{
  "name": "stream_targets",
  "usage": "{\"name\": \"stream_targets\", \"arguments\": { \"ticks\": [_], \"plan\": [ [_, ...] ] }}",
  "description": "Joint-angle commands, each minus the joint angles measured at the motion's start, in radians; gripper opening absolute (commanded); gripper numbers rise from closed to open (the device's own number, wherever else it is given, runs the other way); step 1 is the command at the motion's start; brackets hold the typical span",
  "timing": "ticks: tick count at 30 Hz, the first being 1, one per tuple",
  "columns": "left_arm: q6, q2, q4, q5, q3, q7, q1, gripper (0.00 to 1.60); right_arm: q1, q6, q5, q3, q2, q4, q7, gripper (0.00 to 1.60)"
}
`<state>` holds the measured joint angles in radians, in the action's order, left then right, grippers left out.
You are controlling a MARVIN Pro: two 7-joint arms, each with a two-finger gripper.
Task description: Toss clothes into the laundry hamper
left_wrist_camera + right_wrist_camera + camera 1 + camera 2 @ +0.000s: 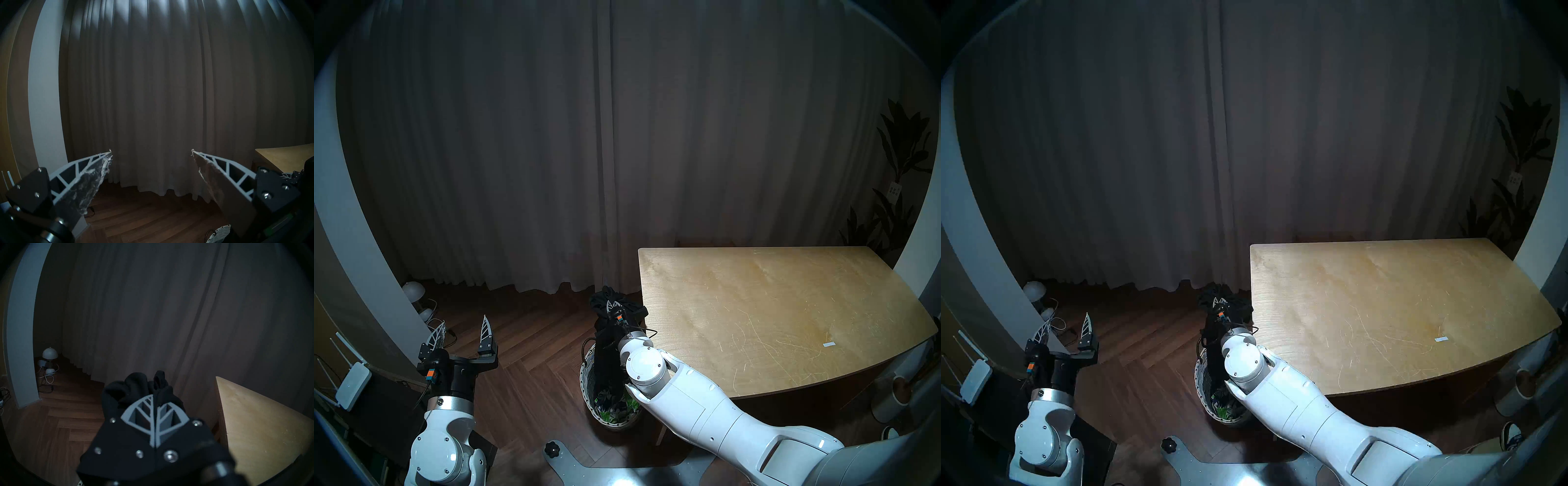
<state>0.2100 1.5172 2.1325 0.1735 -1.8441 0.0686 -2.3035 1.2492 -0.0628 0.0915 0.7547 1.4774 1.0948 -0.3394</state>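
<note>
Above hamper (612, 417), right end effector (614, 309) level

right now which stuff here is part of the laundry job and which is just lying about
Part of the job:
- large black garment, gripped by the shut right tool
- tall round woven wicker hamper
- green-navy-white leaf-print garment, in the hamper
- open, empty left tool

Lying about:
- pale wooden table
- white dome lamp
- white router
- grey curtain
</note>
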Motion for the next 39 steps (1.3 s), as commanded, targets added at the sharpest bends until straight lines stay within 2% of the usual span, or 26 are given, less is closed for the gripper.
{"name": "stream_targets", "arguments": {
  "ticks": [1,13,17,26,39],
  "plan": [
    [-0.002,-0.026,-0.011,0.011,-0.008,-0.013,0.051,1.6,-0.025,-0.013,0.001,-0.004,0.024,-0.007,0.012,0.0],
    [0.027,-0.013,-0.04,0.045,-0.044,-0.013,0.033,1.6,-0.052,-0.004,-0.034,-0.086,0.111,-0.042,0.03,0.0],
    [0.054,-0.003,-0.044,0.062,-0.06,-0.017,0.006,1.6,-0.063,0.001,-0.033,-0.085,0.132,-0.085,0.016,0.0],
    [0.087,0.001,-0.057,0.086,-0.09,-0.037,-0.026,1.6,-0.079,-0.028,-0.026,-0.055,0.126,-0.181,-0.009,0.0],
    [0.1,0.0,-0.11,0.113,-0.102,-0.055,-0.011,1.6,-0.122,-0.04,-0.074,-0.12,0.224,-0.314,-0.022,0.0]
  ]
}}
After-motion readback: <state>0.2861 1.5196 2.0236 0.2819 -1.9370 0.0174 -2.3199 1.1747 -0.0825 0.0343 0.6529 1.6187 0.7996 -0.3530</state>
